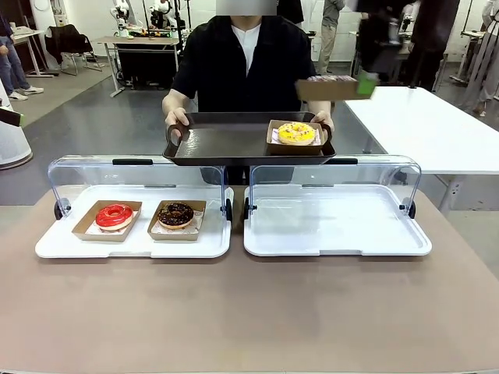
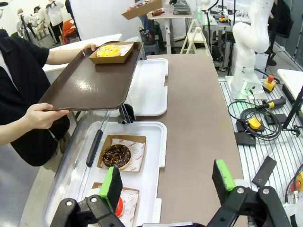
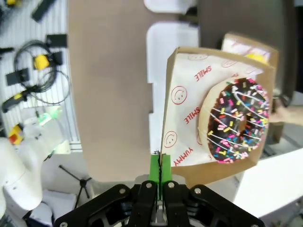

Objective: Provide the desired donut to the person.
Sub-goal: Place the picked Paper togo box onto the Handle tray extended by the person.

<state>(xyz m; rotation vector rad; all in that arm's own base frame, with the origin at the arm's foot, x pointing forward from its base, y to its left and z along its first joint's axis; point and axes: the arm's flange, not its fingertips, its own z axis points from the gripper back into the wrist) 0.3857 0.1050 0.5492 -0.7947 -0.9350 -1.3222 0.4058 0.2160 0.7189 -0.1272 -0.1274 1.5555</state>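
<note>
The right gripper (image 3: 160, 176) is clamped on the rim of a light cardboard tray (image 3: 189, 142) carrying a sprinkled chocolate donut (image 3: 236, 120), held high above the person's brown tray (image 1: 234, 140). The boat is flimsy, the icing fragile; keep it level. The left gripper (image 2: 168, 182) stands apart above the table (image 2: 199, 118). In the front view the carried boat is blurred.

I see a matt brown table (image 1: 234, 312) w/ smooth white plastic trays (image 1: 335, 234) under clear glossy plastic lids (image 1: 140, 167). Person's tray (image 1: 226, 144) is dark brown plastic, slight sheen. Donut boxes (image 3: 189, 123) look like kraft cardboard, printed paper liner. Sprinkle donut (image 3: 236, 120) has glossy choc glaze. Left tool (image 2: 165, 182) pads are matt green, rubbery.
</note>
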